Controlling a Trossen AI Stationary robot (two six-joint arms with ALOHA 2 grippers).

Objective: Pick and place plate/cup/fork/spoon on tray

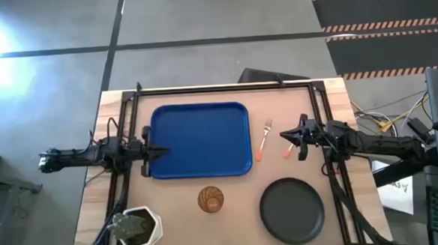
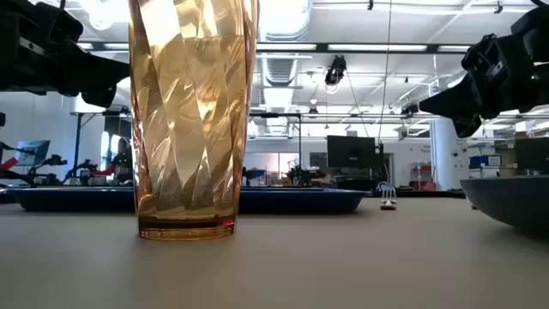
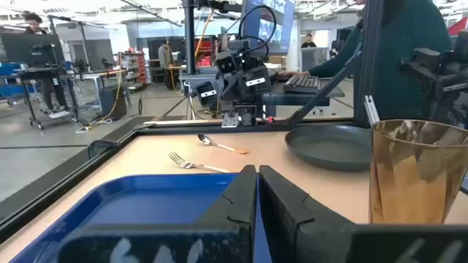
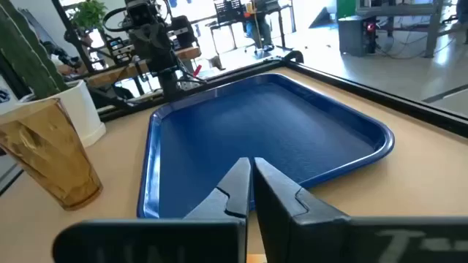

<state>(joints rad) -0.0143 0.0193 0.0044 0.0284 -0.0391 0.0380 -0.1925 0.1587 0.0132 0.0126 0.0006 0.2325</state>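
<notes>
High view | wood table [image 1: 231, 201], grey taped floor | tray [image 1: 201, 140] bare | both grippers' fingers pressed together, holding nothing

both arms reach inward, level and facing each other; the left tool [image 1: 162, 149] and right tool [image 1: 284, 137] have fingers pressed together, holding nothing.

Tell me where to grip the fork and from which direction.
Grip the fork by its orange handle, coming straight down from above with the right gripper, the nearer one. It lies flat on the table just right of the tray, too low for a sideways approach; set the fingers across the thin handle.
</notes>
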